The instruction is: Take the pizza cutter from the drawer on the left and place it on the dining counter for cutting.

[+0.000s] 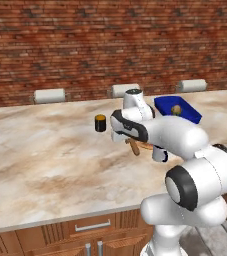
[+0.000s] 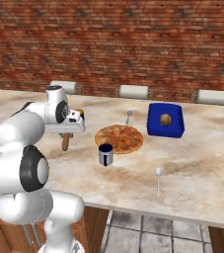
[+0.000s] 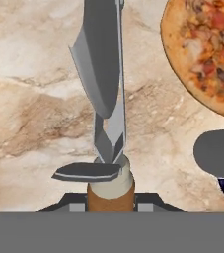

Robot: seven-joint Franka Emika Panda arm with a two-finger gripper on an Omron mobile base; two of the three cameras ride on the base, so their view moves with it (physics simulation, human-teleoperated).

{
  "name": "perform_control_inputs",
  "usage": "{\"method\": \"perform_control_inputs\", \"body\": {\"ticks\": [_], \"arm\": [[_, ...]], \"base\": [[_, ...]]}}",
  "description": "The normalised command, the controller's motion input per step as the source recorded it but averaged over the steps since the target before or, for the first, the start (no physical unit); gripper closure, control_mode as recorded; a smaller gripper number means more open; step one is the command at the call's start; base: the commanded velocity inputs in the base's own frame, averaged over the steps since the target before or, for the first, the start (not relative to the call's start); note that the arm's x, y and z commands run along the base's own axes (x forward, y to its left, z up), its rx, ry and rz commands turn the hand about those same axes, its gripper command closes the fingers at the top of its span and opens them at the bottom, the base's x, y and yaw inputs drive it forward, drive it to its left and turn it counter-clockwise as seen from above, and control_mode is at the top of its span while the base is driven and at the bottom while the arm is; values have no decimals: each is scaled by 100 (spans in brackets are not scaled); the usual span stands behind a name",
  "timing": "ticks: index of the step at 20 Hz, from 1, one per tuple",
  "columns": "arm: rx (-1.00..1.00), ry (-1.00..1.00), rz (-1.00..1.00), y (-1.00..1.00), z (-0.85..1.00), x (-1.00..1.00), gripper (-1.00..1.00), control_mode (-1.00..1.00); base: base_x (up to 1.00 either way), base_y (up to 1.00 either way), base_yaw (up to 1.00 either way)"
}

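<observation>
Brown wood sits between my jaws: they pinch the short handle of the pizza cutter [image 3: 106,123], and its grey wheel blade runs away from me toward twelve o'clock in the hand view. My gripper [image 2: 66,134] hangs over the dining counter [image 2: 192,168], above its veined marble top, with the cutter's handle poking down below my white hand in the right base view. In the left base view the handle [image 1: 134,147] shows just under my wrist.

In the hand view the pizza [image 3: 207,54] lies on the marble at two o'clock from the blade, apart from it, and a grey mug [image 3: 219,153] stands at four o'clock. In the right base view a blue box [image 2: 166,120] rests at three o'clock from the pizza, with pale stools [image 2: 133,91] along the far edge.
</observation>
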Motion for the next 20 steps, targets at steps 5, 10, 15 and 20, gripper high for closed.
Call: {"method": "perform_control_inputs", "body": {"ticks": [5, 10, 15, 20], "arm": [[1, 0, 0, 0, -8, 55, 100, -100], [3, 0, 0, -5, -23, 45, 100, -100], [0, 0, 0, 0, -38, 39, 100, -100], [0, 0, 0, 0, -40, 24, 100, -100]], "base": [[0, 0, 0], [0, 0, 0], [0, 0, 0], [0, 0, 0]]}}
